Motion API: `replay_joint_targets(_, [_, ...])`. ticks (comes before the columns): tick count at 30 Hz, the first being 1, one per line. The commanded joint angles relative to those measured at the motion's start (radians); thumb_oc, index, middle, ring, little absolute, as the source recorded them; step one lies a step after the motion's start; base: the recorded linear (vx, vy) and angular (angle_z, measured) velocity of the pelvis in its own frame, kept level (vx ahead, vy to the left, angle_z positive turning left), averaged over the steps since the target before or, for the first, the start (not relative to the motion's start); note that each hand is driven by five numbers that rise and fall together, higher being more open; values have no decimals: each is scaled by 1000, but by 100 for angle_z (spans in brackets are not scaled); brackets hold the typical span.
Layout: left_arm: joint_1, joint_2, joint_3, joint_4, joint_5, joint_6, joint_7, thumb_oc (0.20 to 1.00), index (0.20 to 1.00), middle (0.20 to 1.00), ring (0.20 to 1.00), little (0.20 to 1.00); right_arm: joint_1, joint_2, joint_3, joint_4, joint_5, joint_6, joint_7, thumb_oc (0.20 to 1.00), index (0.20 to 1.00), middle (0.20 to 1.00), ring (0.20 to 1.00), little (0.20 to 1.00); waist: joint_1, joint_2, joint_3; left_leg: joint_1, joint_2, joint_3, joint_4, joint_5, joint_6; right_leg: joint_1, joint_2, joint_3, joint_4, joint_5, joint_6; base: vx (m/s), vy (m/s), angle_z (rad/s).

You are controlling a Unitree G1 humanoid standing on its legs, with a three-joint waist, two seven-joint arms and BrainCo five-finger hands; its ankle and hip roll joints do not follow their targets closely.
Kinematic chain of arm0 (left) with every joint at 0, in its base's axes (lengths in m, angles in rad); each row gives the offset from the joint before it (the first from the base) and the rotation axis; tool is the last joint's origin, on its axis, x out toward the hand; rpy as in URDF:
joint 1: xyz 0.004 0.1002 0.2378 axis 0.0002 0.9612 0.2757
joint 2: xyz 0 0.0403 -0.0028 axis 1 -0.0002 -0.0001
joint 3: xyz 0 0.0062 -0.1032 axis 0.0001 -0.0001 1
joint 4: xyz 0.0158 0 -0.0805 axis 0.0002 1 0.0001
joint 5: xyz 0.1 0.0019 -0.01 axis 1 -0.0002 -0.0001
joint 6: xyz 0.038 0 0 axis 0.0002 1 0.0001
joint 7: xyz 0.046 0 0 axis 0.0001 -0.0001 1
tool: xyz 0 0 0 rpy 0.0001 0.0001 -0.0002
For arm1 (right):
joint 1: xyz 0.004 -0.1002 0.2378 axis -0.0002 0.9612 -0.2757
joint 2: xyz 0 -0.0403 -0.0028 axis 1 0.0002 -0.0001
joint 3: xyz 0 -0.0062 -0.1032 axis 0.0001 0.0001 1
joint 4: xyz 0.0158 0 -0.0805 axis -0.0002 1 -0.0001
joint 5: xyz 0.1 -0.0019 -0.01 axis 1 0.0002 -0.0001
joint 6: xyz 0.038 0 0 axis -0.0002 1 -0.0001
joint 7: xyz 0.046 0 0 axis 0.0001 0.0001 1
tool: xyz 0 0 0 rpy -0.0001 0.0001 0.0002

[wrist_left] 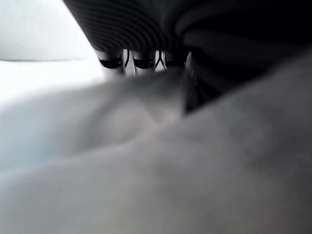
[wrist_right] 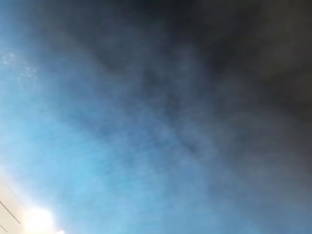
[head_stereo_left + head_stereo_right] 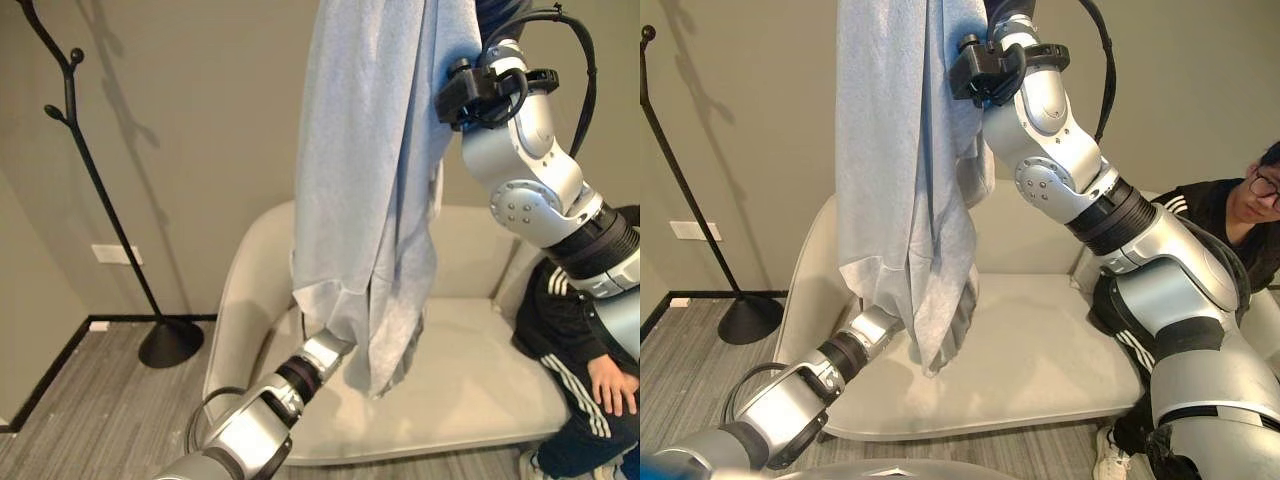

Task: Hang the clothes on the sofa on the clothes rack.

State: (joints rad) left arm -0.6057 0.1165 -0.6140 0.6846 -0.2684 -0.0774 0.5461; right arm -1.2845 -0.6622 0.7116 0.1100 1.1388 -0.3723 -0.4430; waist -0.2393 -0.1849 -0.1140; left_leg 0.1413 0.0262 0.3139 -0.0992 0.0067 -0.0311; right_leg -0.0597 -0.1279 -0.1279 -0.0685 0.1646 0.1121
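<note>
A grey wall stands behind a pale sofa point(image 3: 470, 380), and a black clothes rack point(image 3: 95, 190) rises from the wood-look floor point(image 3: 90, 400) well to my left. A light blue garment point(image 3: 375, 180) hangs lifted above the sofa seat, its top past the frame's edge. My left robot hand point(image 1: 146, 61) is buried in its lower hem; whether my fingers are clamped I cannot tell. A person point(image 3: 1240, 230) in black sits on the sofa's right end.

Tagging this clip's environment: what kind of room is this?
Probably a living room or lounge corner, possibly staged: a beige sofa, a black coat rack standing by the wall, and grey wood-look flooring. A person sits on the sofa.
</note>
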Motion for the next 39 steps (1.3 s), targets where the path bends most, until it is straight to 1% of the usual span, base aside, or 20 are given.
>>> replay_joint_targets(1, [-77, 23, 79, -127, 52, -72, 72, 200, 200, 200, 200, 200, -65, -126, -75, 8, -43, -52, -26, 200, 200, 200, 200, 200, 63, 47, 49, -22, -1, -98, 14, -98, -2, 13, -78, 20, 159, -117, 65, 7, 5, 4])
replay_joint_targets(4, [-60, 65, 125, -224, 91, -68, 107, 200, 200, 200, 200, 200, -11, -163, -89, -49, -98, -30, -30, 200, 200, 200, 200, 200, 69, 52, 50, -23, -2, -100, 15, -99, 0, 14, -80, 15, 161, -119, 66, 7, 12, 4])
replay_joint_targets(9, [-21, 172, 242, -424, 253, -57, 197, 200, 200, 200, 200, 200, 109, -234, -116, -137, -243, 31, 3, 200, 200, 200, 200, 200, 83, 61, 58, -24, -3, -105, 16, -101, 3, 16, -83, 7, 168, -123, 67, 3, 10, 9])
replay_joint_targets(10, [5, 208, 294, -489, 318, -54, 220, 200, 200, 200, 200, 200, 153, -258, -125, -169, -293, 51, 26, 200, 200, 200, 200, 200, 88, 64, 61, -24, -2, -107, 17, -101, 4, 16, -84, 4, 168, -124, 69, 0, 0, 0])
replay_joint_targets(11, [17, 216, 315, -517, 335, -55, 227, 200, 200, 200, 200, 200, 171, -273, -126, -183, -314, 58, 38, 200, 200, 200, 200, 200, 89, 63, 61, -24, -2, -107, 17, -101, 4, 16, -84, 3, 168, -124, 69, 0, 0, 0])
replay_joint_targets(13, [25, 227, 341, -554, 356, -60, 236, 200, 200, 200, 200, 200, 193, -291, -124, -209, -347, 68, 57, 200, 200, 200, 200, 200, 91, 65, 62, -25, -1, -108, 17, -100, 4, 16, -83, 2, 169, -124, 69, 1, 3, 2])
replay_joint_targets(17, [48, 265, 383, -641, 485, -50, 265, 200, 200, 200, 200, 200, 278, -331, -135, -291, -422, 74, 110, 200, 200, 200, 200, 200, 96, 67, 63, -27, 1, -111, 17, -100, 4, 17, -85, -3, 169, -126, 72, 2, 5, 3])
replay_joint_targets(18, [45, 290, 391, -671, 556, -35, 284, 200, 200, 200, 200, 200, 302, -335, -130, -328, -445, 70, 120, 200, 200, 200, 200, 200, 96, 71, 65, -28, 2, -111, 17, -99, 4, 15, -85, -5, 169, -125, 73, 0, 0, 0])
replay_joint_targets(20, [51, 303, 395, -684, 588, -20, 291, 200, 200, 200, 200, 200, 328, -330, -143, -357, -464, 74, 121, 200, 200, 200, 200, 200, 96, 72, 65, -30, 2, -112, 18, -99, 5, 14, -85, -5, 169, -124, 74, 0, 0, 0])
replay_joint_targets(22, [69, 362, 409, -731, 709, 20, 310, 200, 200, 200, 200, 200, 393, -281, -152, -408, -489, 83, 128, 200, 200, 200, 200, 200, 103, 77, 66, -32, 1, -113, 18, -99, 8, 12, -87, -3, 168, -122, 76, 0, 0, 0])
replay_joint_targets(23, [71, 363, 409, -734, 711, 22, 310, 200, 200, 200, 200, 200, 394, -279, -154, -409, -490, 83, 127, 200, 200, 200, 200, 200, 102, 76, 65, -32, 0, -113, 18, -99, 8, 12, -87, -2, 168, -122, 76, 0, 0, 0])
replay_joint_targets(27, [124, 461, 422, -771, 846, 75, 301, 200, 200, 200, 200, 200, 449, -204, -176, -425, -502, 89, 112, 200, 200, 200, 200, 200, 115, 82, 67, -35, -2, -113, 18, -100, 11, 11, -89, -1, 166, -120, 79, -8, 1, 1])
replay_joint_targets(29, [140, 477, 428, -776, 857, 79, 295, 200, 200, 200, 200, 200, 460, -190, -181, -425, -502, 94, 114, 200, 200, 200, 200, 200, 119, 82, 66, -36, -3, -113, 18, -100, 13, 11, -91, -1, 165, -118, 79, -29, 5, -2])
replay_joint_targets(30, [181, 498, 436, -770, 859, 84, 284, 200, 200, 200, 200, 200, 502, -139, -162, -405, -409, 103, 122, 200, 200, 200, 200, 200, 136, 81, 67, -38, -7, -115, 19, -99, 14, 13, -97, -7, 164, -117, 78, -45, 8, -2])
replay_joint_targets(32, [202, 492, 433, -758, 832, 83, 273, 200, 200, 200, 200, 200, 516, -113, -126, -391, -326, 124, 139, 200, 200, 200, 200, 200, 147, 78, 67, -41, -10, -119, 21, -96, 14, 15, -102, -12, 164, -115, 77, -42, 4, 7])
replay_joint_targets(33, [203, 493, 435, -758, 832, 83, 272, 200, 200, 200, 200, 200, 514, -112, -125, -389, -323, 123, 142, 200, 200, 200, 200, 200, 146, 78, 66, -41, -10, -120, 21, -96, 14, 16, -102, -13, 163, -116, 77, -27, -1, 15])
replay_joint_targets(35, [218, 489, 419, -765, 812, 78, 264, 200, 200, 200, 200, 200, 522, -103, -52, -353, -201, 145, 172, 200, 200, 200, 200, 200, 166, 72, 64, -45, -13, -129, 21, -94, 12, 21, -106, -23, 162, -115, 75, -36, 0, 14])
replay_joint_targets(36, [229, 479, 406, -771, 822, 82, 249, 200, 200, 200, 200, 200, 568, -75, -72, -332, -167, 119, 196, 200, 200, 200, 200, 200, 173, 78, 64, -47, -14, -136, 21, -94, 12, 26, -109, -35, 161, -116, 77, -37, 0, 14])
replay_joint_targets(37, [227, 473, 399, -774, 825, 72, 241, 200, 200, 200, 200, 200, 600, -43, -98, -305, -176, 126, 201, 200, 200, 200, 200, 200, 178, 80, 63, -47, -15, -140, 22, -94, 13, 28, -111, -41, 161, -117, 77, -21, -2, 19])
replay_joint_targets(39, [226, 466, 396, -773, 824, 68, 237, 200, 200, 200, 200, 200, 633, -24, -125, -287, -171, 132, 219, 200, 200, 200, 200, 200, 182, 80, 62, -47, -16, -143, 22, -95, 14, 31, -114, -49, 162, -118, 78, -9, 4, 19])
